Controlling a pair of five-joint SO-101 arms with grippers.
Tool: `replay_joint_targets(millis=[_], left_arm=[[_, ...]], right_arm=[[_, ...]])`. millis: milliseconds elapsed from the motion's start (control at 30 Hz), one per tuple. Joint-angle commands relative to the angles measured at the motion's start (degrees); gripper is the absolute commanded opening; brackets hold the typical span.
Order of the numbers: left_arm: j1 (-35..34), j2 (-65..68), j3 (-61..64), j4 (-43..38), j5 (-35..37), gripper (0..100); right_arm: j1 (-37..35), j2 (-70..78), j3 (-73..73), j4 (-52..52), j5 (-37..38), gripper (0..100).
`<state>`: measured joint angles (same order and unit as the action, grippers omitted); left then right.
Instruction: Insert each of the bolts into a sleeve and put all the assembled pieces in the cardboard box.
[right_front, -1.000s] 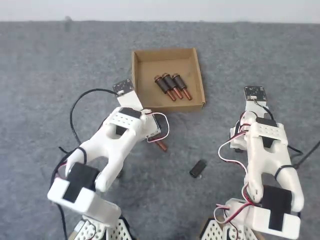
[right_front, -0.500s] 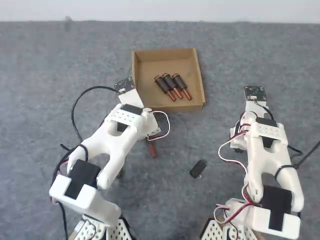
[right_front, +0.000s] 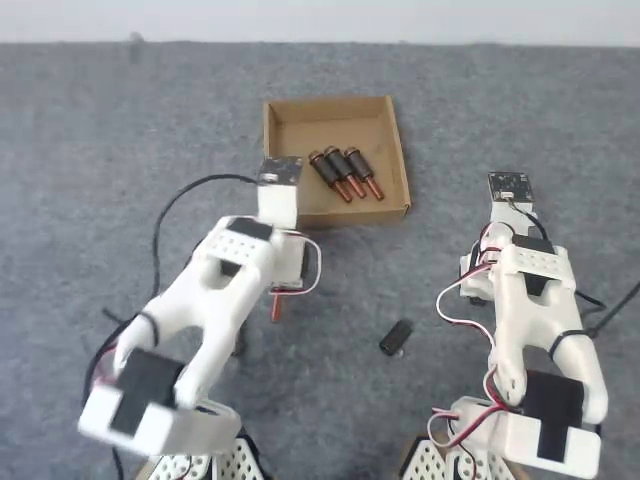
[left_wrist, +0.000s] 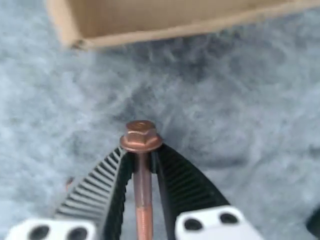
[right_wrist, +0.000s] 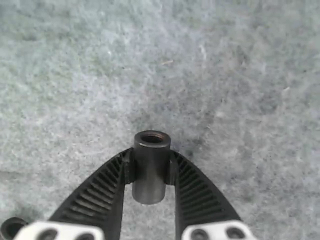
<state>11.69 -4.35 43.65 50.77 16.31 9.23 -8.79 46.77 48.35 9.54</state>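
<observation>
The cardboard box (right_front: 340, 212) sits at 12 o'clock on the grey worktop (right_front: 100, 140). It holds three assembled pieces (right_front: 345, 174) lying side by side, toward its 5 o'clock corner. The left tool (left_wrist: 141, 150) is clamped on a copper bolt (left_wrist: 142, 137) at 7 o'clock from the box. The right tool (right_wrist: 151, 159) grips a black sleeve (right_wrist: 150, 175), open end outward. A loose sleeve (right_front: 397, 338) lies at 5 o'clock from the box

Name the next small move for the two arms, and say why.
Probably carry the left pincer, shut on the copper bolt, across toward the right pincer, which grips the black sleeve with its bore open, and line the shank up with the bore. Bolt and sleeve are not yet joined.
</observation>
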Motion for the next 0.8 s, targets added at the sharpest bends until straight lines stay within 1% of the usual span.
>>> replay_joint_targets(millis=[0,133,267,367,500,567,767], left_arm=[[-3.7,-9.1,3.4,-5.8,-1.1,1],[-8.2,-11.7,8.0,-10.4,-1.0,1],[-11.6,-12.0,8.2,-11.3,-1.0,1],[-12.7,-12.1,8.1,-11.4,-1.1,1],[-12.7,-12.1,8.2,-12.0,-1.1,1],[-12.7,-12.1,8.2,-12.0,-1.1,1],[-12.7,-12.0,8.2,-12.0,-1.1,1]], right_arm=[[-1.2,-2.1,-0.4,-1.3,0.4,0.7],[-3.0,-2.3,-0.4,-2.9,0.7,0.7],[-3.3,-3.0,-0.7,-8.3,0.7,0.7],[-4.4,-3.9,-0.7,-14.7,1.9,0.7],[-5.5,-5.3,-0.7,-23.2,8.5,0.7],[-6.5,-5.3,-0.4,-28.3,10.6,0.7],[-10.0,-2.7,-0.4,-46.0,10.7,0.7]])
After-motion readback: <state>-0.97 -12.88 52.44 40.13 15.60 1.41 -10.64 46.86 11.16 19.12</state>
